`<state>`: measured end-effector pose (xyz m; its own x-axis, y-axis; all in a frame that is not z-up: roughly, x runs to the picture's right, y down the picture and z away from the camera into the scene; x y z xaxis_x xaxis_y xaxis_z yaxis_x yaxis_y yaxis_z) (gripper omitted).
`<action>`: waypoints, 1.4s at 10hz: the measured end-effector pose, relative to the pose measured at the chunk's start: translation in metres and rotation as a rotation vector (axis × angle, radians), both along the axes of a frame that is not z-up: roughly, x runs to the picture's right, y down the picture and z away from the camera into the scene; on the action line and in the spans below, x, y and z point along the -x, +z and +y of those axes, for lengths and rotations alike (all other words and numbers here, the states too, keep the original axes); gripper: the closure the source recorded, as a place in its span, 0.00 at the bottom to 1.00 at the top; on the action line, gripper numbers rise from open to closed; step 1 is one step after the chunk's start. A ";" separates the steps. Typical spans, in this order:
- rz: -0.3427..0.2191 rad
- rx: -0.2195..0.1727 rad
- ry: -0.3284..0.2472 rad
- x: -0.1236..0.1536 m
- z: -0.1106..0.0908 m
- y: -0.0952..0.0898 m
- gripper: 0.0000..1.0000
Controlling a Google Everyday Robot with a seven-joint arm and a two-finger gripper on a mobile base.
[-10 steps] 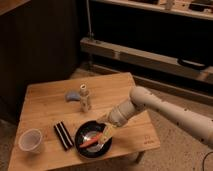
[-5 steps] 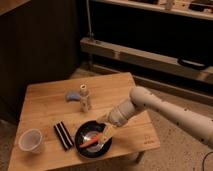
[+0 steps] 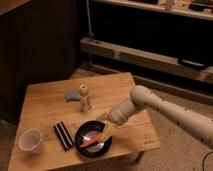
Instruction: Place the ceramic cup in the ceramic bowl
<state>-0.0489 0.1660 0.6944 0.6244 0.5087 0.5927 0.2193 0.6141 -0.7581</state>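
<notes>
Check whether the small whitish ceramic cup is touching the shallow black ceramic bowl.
Apart. The camera view shows the whitish ceramic cup and black ceramic bowl separated by a striped black block; the gripper hangs over the bowl.

The scene is taken in by one camera, set high and well back from the two-finger gripper and tilted down across the small light wooden table. The gripper is framed low and central, over the right rim of the shallow round black ceramic bowl. The small whitish ceramic cup is kept well to its left in view, and the long grey shelf beam far beyond it.
</notes>
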 end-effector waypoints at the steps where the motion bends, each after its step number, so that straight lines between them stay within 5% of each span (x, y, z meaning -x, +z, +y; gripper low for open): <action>1: -0.029 -0.100 -0.067 0.018 -0.019 -0.003 0.20; 4: -0.074 -0.315 -0.209 0.055 -0.053 -0.007 0.20; 5: -0.095 -0.345 -0.223 0.062 -0.059 -0.002 0.20; 7: -0.142 -0.350 -0.230 0.069 -0.062 0.019 0.20; 10: -0.261 -0.340 -0.254 0.090 -0.046 0.080 0.20; 12: -0.372 -0.327 -0.297 0.128 -0.027 0.122 0.20; 14: -0.439 -0.317 -0.328 0.155 -0.015 0.136 0.20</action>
<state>-0.2036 0.1507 0.8305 0.3823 0.0896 0.9197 0.6834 0.6425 -0.3466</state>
